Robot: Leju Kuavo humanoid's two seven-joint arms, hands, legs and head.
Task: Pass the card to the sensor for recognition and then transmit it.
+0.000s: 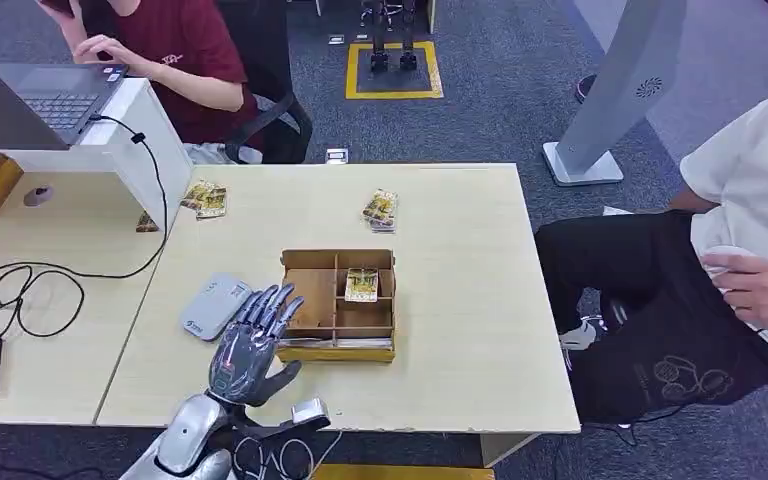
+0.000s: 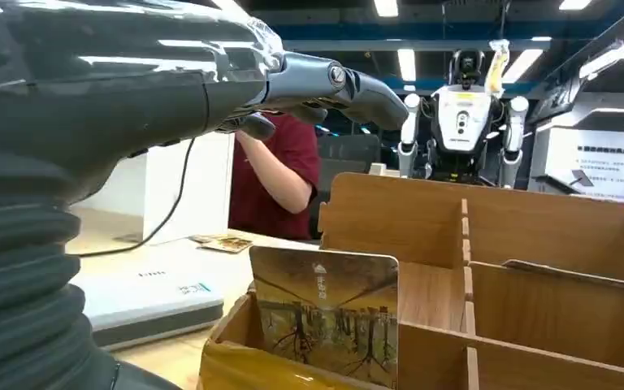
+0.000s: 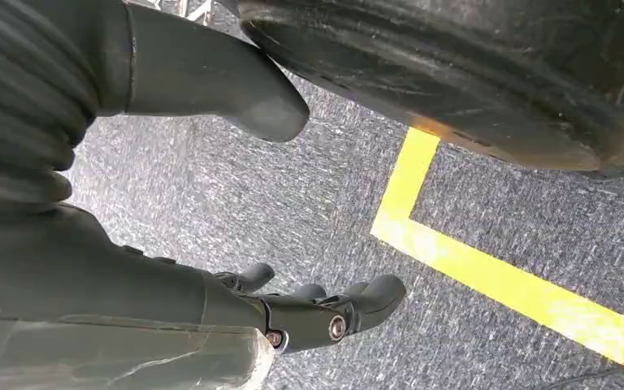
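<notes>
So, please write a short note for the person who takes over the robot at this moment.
Left hand: open, holds nothing, hovers by the left edge of the brown wooden divider box.
Right hand: hangs over the grey carpet, holds nothing.
Picture card lies in a box compartment; another stands at the near edge.
Grey flat sensor sits left of the box.
Done: nothing. Left: pick, scan, pass on.

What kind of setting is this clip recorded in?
Likely an office-style robot lab: pale desks on grey carpet, a person sitting by a laptop, another humanoid robot standing under ceiling strip lights, and yellow floor markings.
</notes>
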